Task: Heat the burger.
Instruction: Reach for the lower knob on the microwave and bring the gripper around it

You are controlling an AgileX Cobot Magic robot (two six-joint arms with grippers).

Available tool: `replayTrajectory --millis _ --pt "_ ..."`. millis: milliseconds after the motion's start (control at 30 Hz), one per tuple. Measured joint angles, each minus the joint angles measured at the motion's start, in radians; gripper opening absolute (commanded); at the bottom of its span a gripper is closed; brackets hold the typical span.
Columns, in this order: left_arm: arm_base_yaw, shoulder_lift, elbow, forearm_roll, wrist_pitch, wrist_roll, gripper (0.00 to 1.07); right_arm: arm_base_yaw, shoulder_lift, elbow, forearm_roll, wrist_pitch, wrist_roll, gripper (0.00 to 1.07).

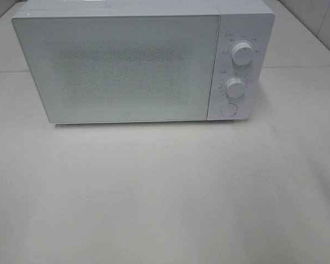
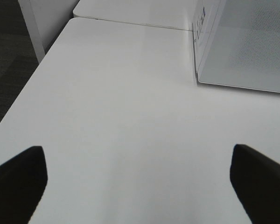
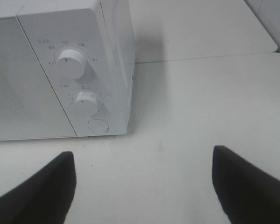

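The burger is out of view in all three frames. A white microwave (image 1: 121, 66) stands at the back of the table with its door shut, and its frosted window shows nothing inside. In the left wrist view my left gripper (image 2: 137, 154) is open over bare table, with the microwave's left corner (image 2: 242, 46) off to one side. Over the table in front of the microwave's control panel (image 3: 84, 84), my right gripper (image 3: 143, 154) also stands open. Neither gripper holds anything, and neither arm shows in the exterior high view.
The control panel carries an upper knob (image 1: 242, 53), a lower knob (image 1: 236, 87) and a round button (image 1: 228, 109). The white table (image 1: 165, 192) stretches in front of the microwave. Its left edge (image 2: 18, 98) drops to a dark floor.
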Motion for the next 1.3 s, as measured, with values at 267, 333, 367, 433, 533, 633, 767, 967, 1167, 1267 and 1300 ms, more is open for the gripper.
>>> replayTrajectory --millis 267,333,367,433,533,633,767,967,1167,1267,1300 --pt "0.000 0.000 0.000 0.000 0.000 0.000 1.01 0.000 0.165 0.008 0.000 -0.198 0.004 0.76" --pt "0.000 0.000 0.000 0.000 0.000 0.000 1.01 0.000 0.185 0.008 0.000 -0.221 0.004 0.76" --pt "0.000 0.000 0.000 0.000 0.000 0.000 1.01 0.000 0.228 0.008 0.000 -0.281 0.004 0.76" --pt "0.000 0.000 0.000 0.000 0.000 0.000 1.01 0.000 0.250 0.008 0.000 -0.307 0.004 0.76" --pt "0.000 0.000 0.000 0.000 0.000 0.000 1.01 0.000 0.314 0.008 0.002 -0.406 0.004 0.76" --pt "0.000 0.000 0.000 0.000 0.000 0.000 1.01 0.000 0.390 0.008 0.003 -0.481 0.003 0.76" --pt "0.000 0.000 0.000 0.000 0.000 0.000 1.01 0.000 0.481 0.008 0.016 -0.573 -0.015 0.76" --pt "0.000 0.000 0.000 0.000 0.000 0.000 1.01 0.000 0.626 0.072 0.119 -0.826 -0.115 0.76" --pt "0.000 0.000 0.000 0.000 0.000 0.000 1.01 0.061 0.681 0.126 0.263 -0.972 -0.189 0.76" --pt "0.000 0.000 0.000 0.000 0.000 0.000 1.01 0.146 0.702 0.139 0.351 -1.017 -0.256 0.76" --pt "0.000 0.000 0.000 0.000 0.000 0.000 1.01 0.146 0.702 0.139 0.351 -1.017 -0.256 0.76"
